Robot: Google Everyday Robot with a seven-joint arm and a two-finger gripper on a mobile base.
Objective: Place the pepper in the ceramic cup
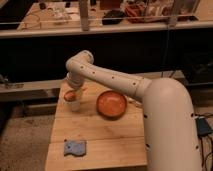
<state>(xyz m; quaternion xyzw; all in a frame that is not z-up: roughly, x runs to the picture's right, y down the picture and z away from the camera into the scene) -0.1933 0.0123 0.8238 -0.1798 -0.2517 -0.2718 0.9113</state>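
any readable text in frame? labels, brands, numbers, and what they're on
No text can be read anywhere in this view.
On the white robot arm: only a row of dark dots, no lettering.
On the small white ceramic cup, small orange-red pepper, wide orange bowl and blue-grey flat item: no markings show.
On the back shelf: clutter too blurred to read.
The tool sits just over the cup's mouth, at the pepper.

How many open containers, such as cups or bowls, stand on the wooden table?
2. The ceramic cup stands near the table's far left corner, the pepper at its mouth, below the gripper; the orange bowl sits to its right. The arm may hide more.
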